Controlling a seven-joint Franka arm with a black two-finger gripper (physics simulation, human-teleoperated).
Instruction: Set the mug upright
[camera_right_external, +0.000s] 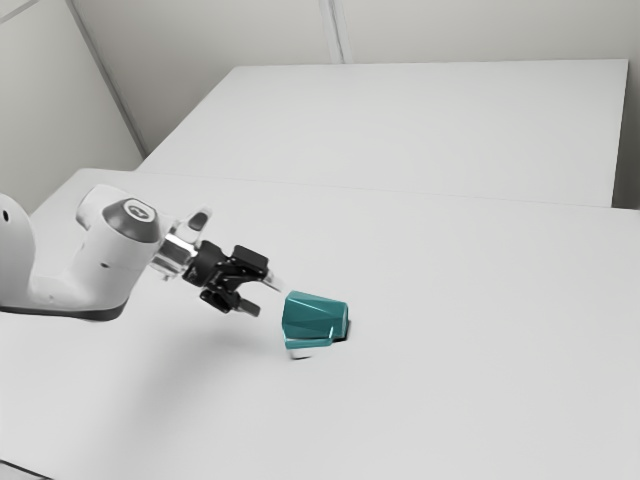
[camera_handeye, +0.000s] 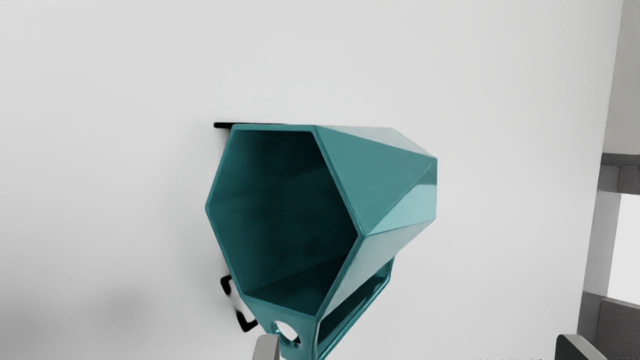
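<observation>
See mug (camera_right_external: 315, 315) on its side on table (camera_right_external: 450, 400); lies long from the exterior view's left to right, mouth to the left, near spread-apart claw (camera_right_external: 264, 297); shows dark inside in the wrist view, outer side in the other.

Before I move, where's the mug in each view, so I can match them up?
Exterior view: the mug lies on its side on the table, just beyond the pincer toward the exterior view's right.
Wrist view: ahead of the open pincer, mouth facing the camera, handle appearing beside one fingertip.
Shared landmark: the pincer's two fingertips.
</observation>
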